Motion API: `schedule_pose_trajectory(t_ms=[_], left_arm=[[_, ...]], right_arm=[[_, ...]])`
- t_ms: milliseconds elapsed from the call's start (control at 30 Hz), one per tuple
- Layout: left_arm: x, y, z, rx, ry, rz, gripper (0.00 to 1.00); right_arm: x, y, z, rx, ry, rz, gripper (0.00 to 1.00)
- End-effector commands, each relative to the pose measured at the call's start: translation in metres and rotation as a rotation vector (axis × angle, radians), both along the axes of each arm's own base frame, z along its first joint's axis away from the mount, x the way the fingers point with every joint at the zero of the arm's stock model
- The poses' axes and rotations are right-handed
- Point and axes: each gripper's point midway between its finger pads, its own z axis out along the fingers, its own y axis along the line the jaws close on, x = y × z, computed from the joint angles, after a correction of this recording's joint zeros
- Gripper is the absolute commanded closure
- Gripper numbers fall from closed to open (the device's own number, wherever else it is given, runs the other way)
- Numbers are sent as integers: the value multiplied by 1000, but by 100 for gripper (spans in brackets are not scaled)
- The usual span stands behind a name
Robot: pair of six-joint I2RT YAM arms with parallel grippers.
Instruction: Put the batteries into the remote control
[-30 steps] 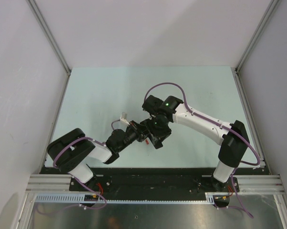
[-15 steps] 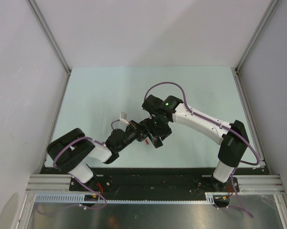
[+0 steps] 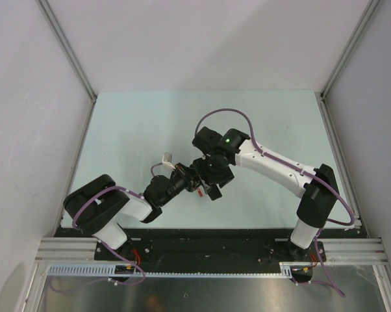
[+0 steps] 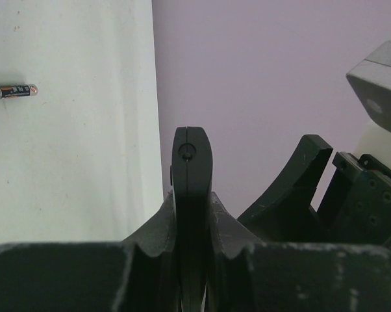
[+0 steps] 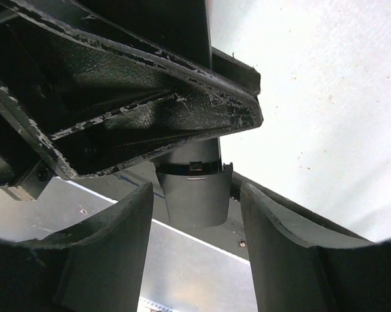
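Note:
My left gripper [image 4: 192,211] is shut on the slim black remote control [image 4: 192,169], which I see edge-on, its rounded end sticking out past the fingertips. In the right wrist view the remote's grey-black end [image 5: 194,195] sits between my right gripper's [image 5: 197,234] open fingers [image 5: 108,250], without touching them. In the top view both grippers meet at mid-table, left [image 3: 194,181] and right [image 3: 213,187], and hide the remote. One battery [image 4: 12,91], dark with an orange end, lies on the table. The blue batteries are out of view.
The pale green table [image 3: 137,130] is walled at the back and sides. A small white piece [image 3: 169,156] is mounted on the left arm. A metal rail [image 3: 208,247] runs along the near edge.
My right gripper has shifted slightly up and to the left, closer to the left gripper. The left arm has stayed still with the remote.

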Motion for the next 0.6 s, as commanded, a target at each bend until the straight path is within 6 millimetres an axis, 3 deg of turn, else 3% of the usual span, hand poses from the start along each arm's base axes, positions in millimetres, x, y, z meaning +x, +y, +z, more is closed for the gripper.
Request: schedule_pose_trajectory(t_ms=[0,233,567], left_arm=[[-12,12,98,-300,-263,-9,100],[-12,13,97,-298,-260,-4,100],[-7,13,95,-292,-257,7,100]], right_arm=[[6,9,16,34,-47,0,39],[9,10,26,53,-72,-9,36],[22,2,77,172,-162,-66,23]])
